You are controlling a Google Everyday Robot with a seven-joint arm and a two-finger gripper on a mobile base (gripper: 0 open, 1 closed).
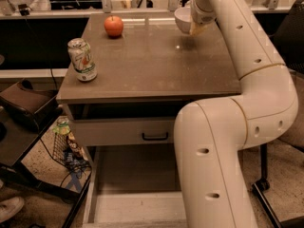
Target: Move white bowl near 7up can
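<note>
Pincer (195, 26) clamped on rim of small glossy white bowl (182, 18), aloft well right of silver green-lettered 7up can (82, 60). We fear rim-grip slipping mid-carry, or bowl toppling the can.

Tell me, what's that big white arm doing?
The robot's gripper is right against the white bowl at the far right of the table. The 7up can stands upright by the front left edge, with an apple at the far left. The bowl is not yet near the can.
</note>
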